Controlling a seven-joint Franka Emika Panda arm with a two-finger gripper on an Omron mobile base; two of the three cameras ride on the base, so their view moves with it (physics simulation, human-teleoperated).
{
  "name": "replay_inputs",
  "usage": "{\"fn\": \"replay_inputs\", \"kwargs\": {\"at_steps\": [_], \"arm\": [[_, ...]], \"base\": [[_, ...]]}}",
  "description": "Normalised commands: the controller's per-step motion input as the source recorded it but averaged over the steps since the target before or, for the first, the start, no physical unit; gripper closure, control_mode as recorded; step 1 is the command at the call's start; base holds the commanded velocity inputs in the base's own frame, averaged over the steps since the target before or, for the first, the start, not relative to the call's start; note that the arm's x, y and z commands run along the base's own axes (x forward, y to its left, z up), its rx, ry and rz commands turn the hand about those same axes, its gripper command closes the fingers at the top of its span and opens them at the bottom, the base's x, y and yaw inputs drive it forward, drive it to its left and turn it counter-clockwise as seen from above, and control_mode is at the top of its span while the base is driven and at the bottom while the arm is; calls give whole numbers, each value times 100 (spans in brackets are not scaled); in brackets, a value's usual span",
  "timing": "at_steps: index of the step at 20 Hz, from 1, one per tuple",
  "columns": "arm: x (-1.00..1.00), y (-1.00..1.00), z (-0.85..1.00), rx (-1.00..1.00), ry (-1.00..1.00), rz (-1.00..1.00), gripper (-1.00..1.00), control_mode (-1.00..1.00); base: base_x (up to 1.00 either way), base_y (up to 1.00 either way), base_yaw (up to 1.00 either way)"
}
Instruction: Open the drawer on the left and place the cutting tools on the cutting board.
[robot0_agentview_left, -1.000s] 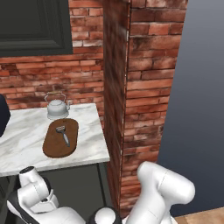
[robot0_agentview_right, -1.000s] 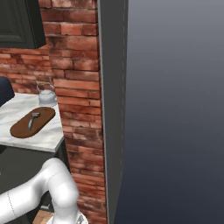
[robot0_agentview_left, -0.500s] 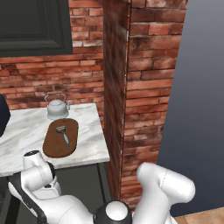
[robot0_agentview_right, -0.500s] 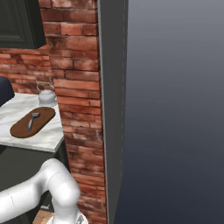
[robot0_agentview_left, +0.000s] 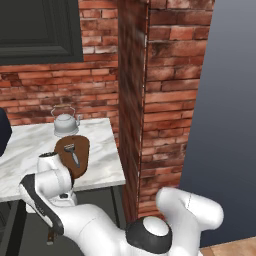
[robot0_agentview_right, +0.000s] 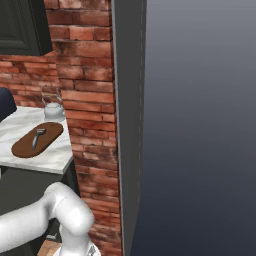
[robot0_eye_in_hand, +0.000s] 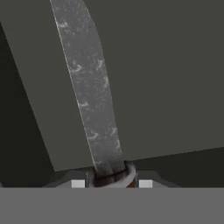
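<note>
Pinching the knife (robot0_eye_in_hand: 94, 109) at the base of its speckled grey blade, the claw (robot0_eye_in_hand: 111, 181) holds it between its two pale tips, the blade reaching away over the dark grey inside of the drawer (robot0_eye_in_hand: 166, 78). Farther off, on the white marble counter (robot0_agentview_left: 107, 160), the oval brown cutting board (robot0_agentview_left: 80, 150) carries the small silver-grey peeler (robot0_agentview_left: 73, 153), and behind the board a kettle (robot0_agentview_left: 64, 123) stands near the brick wall (robot0_agentview_left: 100, 95).

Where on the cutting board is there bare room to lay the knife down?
The cutting board is bare at its near end, below the peeler. Its far end is crowded by the kettle.
</note>
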Motion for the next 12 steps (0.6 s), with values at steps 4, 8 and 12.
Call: {"fn": "replay_inputs", "kwargs": {"at_steps": [4,8,12], "arm": [[0,-34,58,13,-3,0,100,-100],[0,-42,68,13,-2,0,100,-100],[0,-39,67,9,-6,0,100,-100]], "base": [[0,0,0],[0,0,0],[0,0,0]]}}
